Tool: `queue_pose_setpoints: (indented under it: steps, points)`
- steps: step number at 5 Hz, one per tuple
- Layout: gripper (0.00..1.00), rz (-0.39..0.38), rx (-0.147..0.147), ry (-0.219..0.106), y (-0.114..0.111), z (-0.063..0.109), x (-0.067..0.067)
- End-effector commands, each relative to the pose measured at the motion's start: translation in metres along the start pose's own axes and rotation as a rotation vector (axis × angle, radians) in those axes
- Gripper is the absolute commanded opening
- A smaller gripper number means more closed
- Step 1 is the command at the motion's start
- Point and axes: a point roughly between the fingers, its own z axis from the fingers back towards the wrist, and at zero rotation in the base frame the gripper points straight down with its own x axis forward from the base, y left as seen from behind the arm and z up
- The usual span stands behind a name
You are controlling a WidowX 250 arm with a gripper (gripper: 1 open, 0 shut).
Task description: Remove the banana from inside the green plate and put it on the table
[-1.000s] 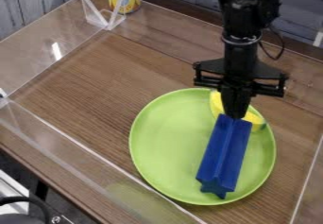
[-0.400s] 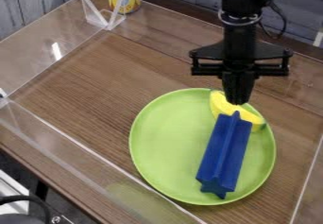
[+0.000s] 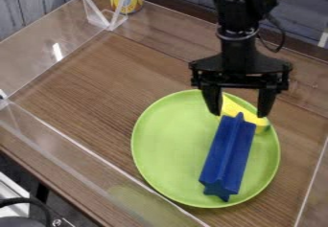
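Hovering with hand (image 3: 240, 104) fingers spread apart over banana (image 3: 250, 117), lying unheld inside green plate (image 3: 167, 145) beside blue block (image 3: 229, 156).

yellow banana (image 3: 240, 110), lime-green plate (image 3: 164, 140) — wood-grain table (image 3: 122, 73)
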Motion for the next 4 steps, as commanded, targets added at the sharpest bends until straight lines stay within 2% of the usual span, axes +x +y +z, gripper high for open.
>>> queue_pose_setpoints:
  steps: [1,2,4]
  points:
    - [1.00,0.009,-0.011,-0.031,0.005,0.003,0.007]
    - [1.00,0.023,-0.004,-0.029,0.012,-0.002,0.011]
    - [1.00,0.020,0.004,-0.022,0.001,-0.014,0.006]
